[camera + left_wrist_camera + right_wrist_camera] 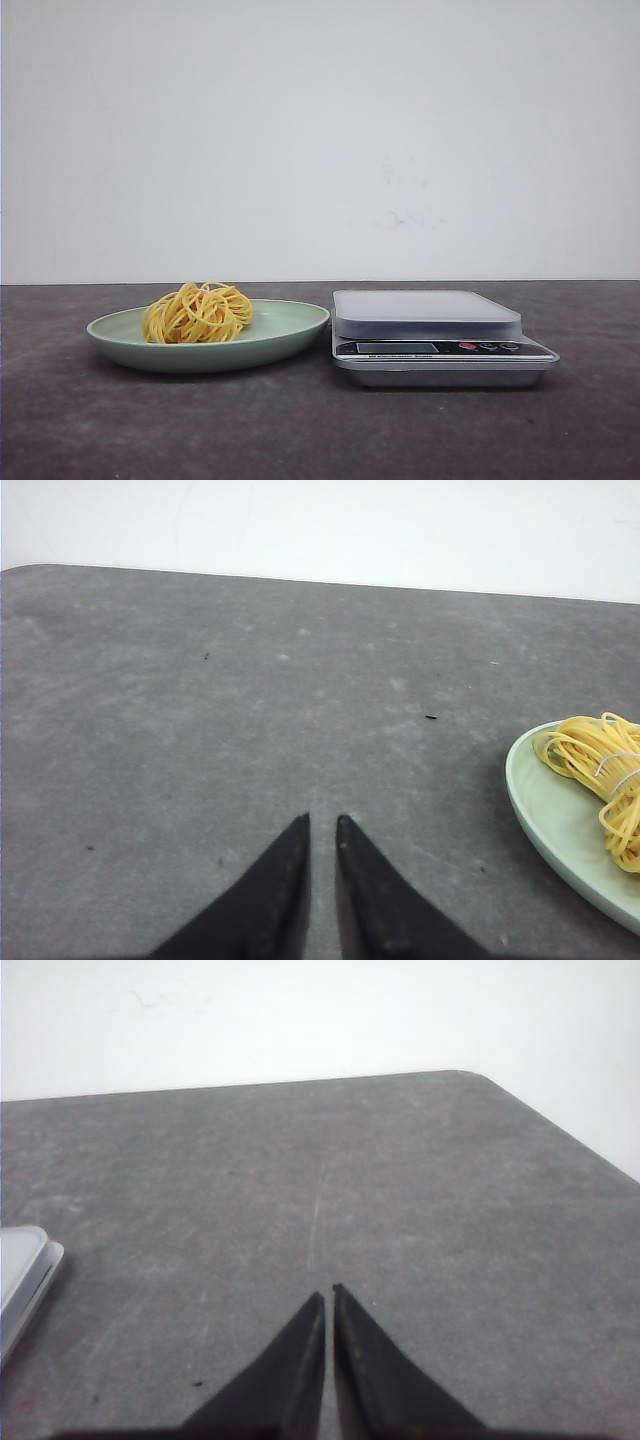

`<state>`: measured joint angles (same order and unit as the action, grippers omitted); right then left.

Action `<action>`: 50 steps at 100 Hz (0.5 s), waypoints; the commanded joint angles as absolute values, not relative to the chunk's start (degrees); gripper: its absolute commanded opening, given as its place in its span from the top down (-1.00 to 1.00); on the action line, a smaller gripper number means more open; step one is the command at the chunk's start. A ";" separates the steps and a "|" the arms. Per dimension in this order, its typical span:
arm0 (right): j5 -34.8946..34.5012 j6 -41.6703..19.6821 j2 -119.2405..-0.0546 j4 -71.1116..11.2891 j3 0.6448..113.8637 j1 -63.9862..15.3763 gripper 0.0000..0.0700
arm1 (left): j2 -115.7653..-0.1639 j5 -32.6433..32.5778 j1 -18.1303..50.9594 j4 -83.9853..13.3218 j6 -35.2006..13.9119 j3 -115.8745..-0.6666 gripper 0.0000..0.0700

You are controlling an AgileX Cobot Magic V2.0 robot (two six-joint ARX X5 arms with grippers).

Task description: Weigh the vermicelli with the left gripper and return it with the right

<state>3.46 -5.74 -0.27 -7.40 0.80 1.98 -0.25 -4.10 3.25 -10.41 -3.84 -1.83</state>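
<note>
Dark grey, lightly mottled tabletop (300, 430) fills the lower frame of the front view; a plain white wall (320, 140) occupies the upper two thirds. Vermicelli (197, 313) sits on the pale green plate (290, 325), left of centre. A silver scale (440, 340) stands just beside the plate, right of centre. Left gripper (322, 821): fingers narrow, nearly touching, empty. Right gripper (328, 1291): fingers closed, empty.

This looks like a test bench in a lab: a bare dark grey table (320, 430) with rounded far corners stands against a plain white wall (320, 130), with only a plate (290, 335) and a digital scale (440, 340) on it.
</note>
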 commanded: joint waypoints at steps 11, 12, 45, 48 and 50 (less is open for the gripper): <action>2.22 -4.69 -0.23 -10.50 0.69 1.98 0.98 | -0.19 -3.88 3.29 -10.72 -3.27 -0.80 0.97; 1.98 -4.54 -0.23 -10.46 0.69 1.98 0.98 | -0.19 -3.86 3.27 -10.74 -3.29 -0.80 0.97; -0.01 -2.35 -0.23 -9.02 0.69 1.98 0.98 | -0.19 -3.88 3.29 -10.74 -3.27 -0.80 0.97; 0.01 -2.35 -0.23 -8.82 0.71 1.98 0.98 | -0.19 -3.88 3.27 -10.74 -3.27 -0.80 0.97; 0.01 -2.35 -0.23 -8.82 0.71 1.98 0.98 | -0.19 -3.88 3.27 -10.74 -3.27 -0.80 0.97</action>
<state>0.05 -2.81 -0.36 -9.67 0.91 1.98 -0.25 -4.10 3.25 -10.41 -3.84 -1.83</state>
